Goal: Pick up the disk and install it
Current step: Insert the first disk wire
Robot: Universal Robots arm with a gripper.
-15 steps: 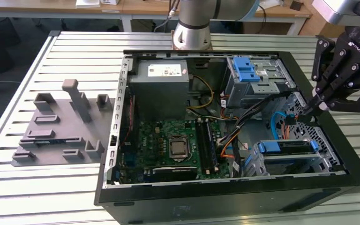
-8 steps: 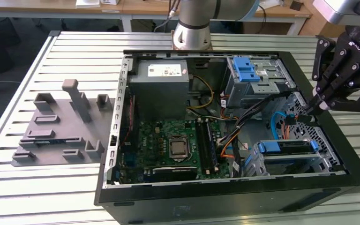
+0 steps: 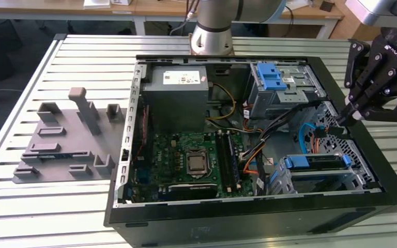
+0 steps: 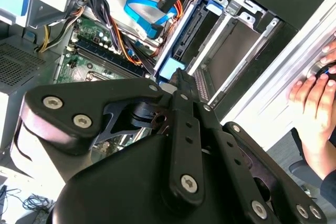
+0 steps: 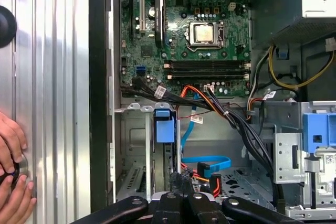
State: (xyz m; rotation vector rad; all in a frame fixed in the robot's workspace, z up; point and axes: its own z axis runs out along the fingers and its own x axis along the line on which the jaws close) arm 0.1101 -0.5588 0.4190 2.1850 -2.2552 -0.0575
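Closed gripper above open computer case; slatted metal table; desks behind.

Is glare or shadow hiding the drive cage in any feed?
Exterior view: even light, the disk plainly lit. First wrist view: bright streaks on the slatted table; the drive cage shaded but readable. Second wrist view: the gripper is a dark mass across the foreground, cage interior in shadow.

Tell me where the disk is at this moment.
In the exterior view, the disk lies in the drive bay at the computer case's lower right corner, to the exterior view's right of the motherboard, with the gripper above it.
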